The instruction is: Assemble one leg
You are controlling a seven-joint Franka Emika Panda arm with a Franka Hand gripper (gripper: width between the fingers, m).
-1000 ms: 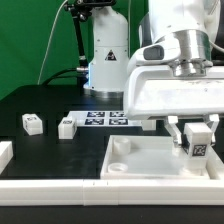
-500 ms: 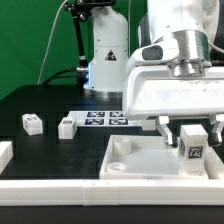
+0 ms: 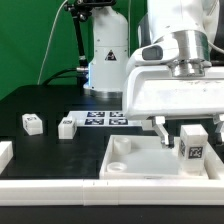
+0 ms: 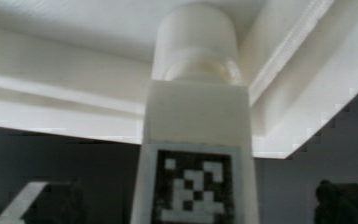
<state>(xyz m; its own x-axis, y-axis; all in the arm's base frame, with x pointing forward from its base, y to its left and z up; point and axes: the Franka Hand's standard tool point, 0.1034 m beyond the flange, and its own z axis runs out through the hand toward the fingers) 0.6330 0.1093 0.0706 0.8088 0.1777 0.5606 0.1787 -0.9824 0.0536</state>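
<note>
A: Item, leg (image 3: 193, 148): location?
B: On the white panel (image 3: 130, 165), at its corner by the table's near edge, toward the exterior view's right; upright, long axis vertical; rounded end down at the panel

A: Item, gripper (image 3: 190, 131): state?
B: Open; fingers (image 3: 161, 128) spread either side of the leg, gripping nothing; leg directly below, centred; a straight descent along that axis likely suffices for a grip
</note>
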